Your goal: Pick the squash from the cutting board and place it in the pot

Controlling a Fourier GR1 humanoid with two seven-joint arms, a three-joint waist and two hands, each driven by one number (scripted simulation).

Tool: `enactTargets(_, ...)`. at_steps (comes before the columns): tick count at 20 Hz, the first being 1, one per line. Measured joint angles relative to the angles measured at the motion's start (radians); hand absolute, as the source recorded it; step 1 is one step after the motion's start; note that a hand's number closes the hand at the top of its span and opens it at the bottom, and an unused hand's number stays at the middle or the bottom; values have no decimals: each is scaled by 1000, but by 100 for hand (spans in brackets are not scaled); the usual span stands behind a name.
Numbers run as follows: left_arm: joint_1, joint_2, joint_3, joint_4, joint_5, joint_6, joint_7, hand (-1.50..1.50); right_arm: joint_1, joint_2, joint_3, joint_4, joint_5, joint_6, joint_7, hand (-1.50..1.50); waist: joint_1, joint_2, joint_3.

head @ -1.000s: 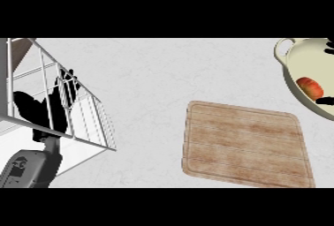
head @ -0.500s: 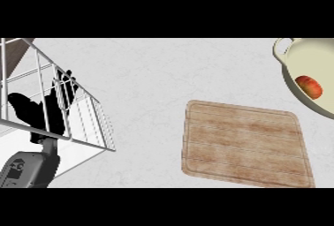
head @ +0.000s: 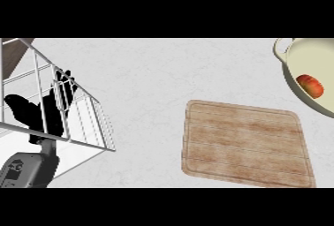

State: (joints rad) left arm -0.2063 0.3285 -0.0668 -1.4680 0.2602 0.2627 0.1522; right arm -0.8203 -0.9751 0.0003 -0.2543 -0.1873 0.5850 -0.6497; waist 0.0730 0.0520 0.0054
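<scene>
- The squash (head: 310, 86) sits inside the pot (head: 295, 66) at the upper right of the frame, an orange-red lump resting on the pale floor near the pot's left wall.
- The board (head: 243, 143), lower right of centre, is bare: nothing lies on it now.
- So, as I judge it, the placing looks done; the thing is already where the task wants it.
- Only one hand in sight: the left hand (head: 46, 108), far over at the left of the frame, behind the white bars of a wire rack (head: 85, 117).
- Its fingers point up the frame, straight and relaxed, grasping nothing.
- The grey forearm (head: 26, 170) comes in from the lower left corner beneath it.
- The right hand is nowhere in the frame, so I can't speak to its fingers.
- The relation that counts: the squash lies well apart from the left hand, across the whole counter (head: 163, 79), to the right and a little up, with the board between them.
- Its long axis is hard to read; it looks slightly longer from upper left to lower right, but I wouldn't swear to it.
- If any further reach were called for, the pot sits on the right arm's side, so the right hand would be the nearer one by my reckoning.
</scene>
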Motion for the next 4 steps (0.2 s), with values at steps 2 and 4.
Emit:
enactTargets(2, -1, 1, -1, 1, 1, -4, -2, 0, 1, -10, -4, -7, -6, 6, 9, -150, 1, 1, 0)
enactTargets(4, 0, -2, 0, 1, 2, -1, -5, 0, 8, -16, -5, -14, -10, 13, 17, -150, -1, 1, 2)
